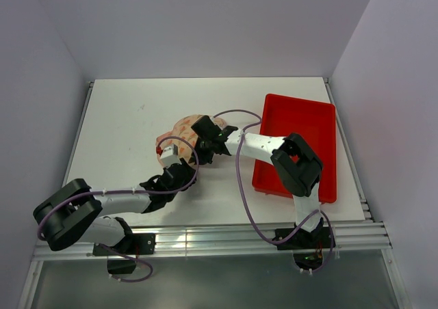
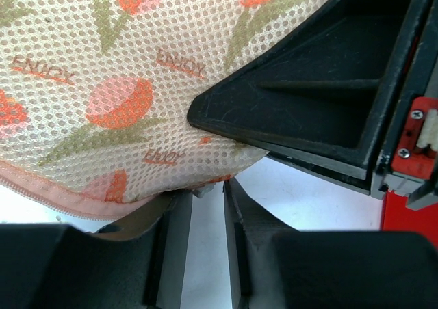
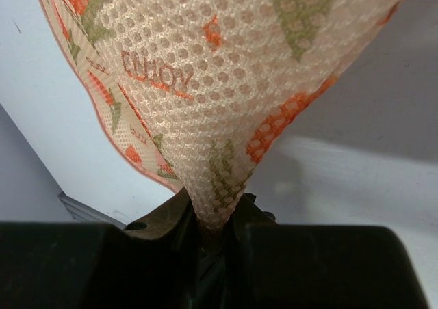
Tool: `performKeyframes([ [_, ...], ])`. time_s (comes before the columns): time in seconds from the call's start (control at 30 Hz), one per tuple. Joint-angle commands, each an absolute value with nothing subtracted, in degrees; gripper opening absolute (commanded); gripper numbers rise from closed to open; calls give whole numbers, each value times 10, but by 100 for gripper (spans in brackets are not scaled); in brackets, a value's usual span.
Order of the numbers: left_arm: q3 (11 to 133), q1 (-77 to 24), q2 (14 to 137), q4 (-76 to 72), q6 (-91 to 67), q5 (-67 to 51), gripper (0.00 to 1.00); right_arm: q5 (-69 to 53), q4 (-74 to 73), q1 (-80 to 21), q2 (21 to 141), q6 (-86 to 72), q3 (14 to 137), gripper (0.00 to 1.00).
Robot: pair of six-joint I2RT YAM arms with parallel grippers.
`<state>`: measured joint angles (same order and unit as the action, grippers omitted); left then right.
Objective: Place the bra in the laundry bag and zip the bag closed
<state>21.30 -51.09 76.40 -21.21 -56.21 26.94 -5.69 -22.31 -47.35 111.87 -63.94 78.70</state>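
The right gripper is clamped on a fold of the laundry bag. Its wrist view shows the printed mesh drawn into a taut wedge that narrows down between the two fingers. The left gripper stands narrow, with a slim gap between its fingers through which the white surface below shows. The bag's pink zipper edge meets the fingertips, but whether they pinch it cannot be told. The left wrist view shows the right gripper's black body set against the mesh from the right, with a strip of the red tray behind it. Only the top view gives the layout. The bag lies near the middle of the table. The left arm reaches it from the near left. The right arm reaches it from the right, with its forearm crossing the tray's left edge.
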Motion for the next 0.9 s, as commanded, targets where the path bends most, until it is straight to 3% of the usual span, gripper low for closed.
performKeyframes([
  [0.0, 229, -513, 770, -224, -557, 293, 30, -56, -248, -470, 1110, -626, 780, 0],
  [0.63, 232, -513, 776, -217, -568, 313, 21, -55, -249, -469, 1110, -624, 780, 0],
  [0.83, 243, -513, 785, -209, -573, 322, 11, -52, -251, -469, 1110, -621, 780, 0],
  [0.87, 244, -513, 785, -207, -573, 323, 4, -52, -251, -470, 1109, -621, 779, 0],
])
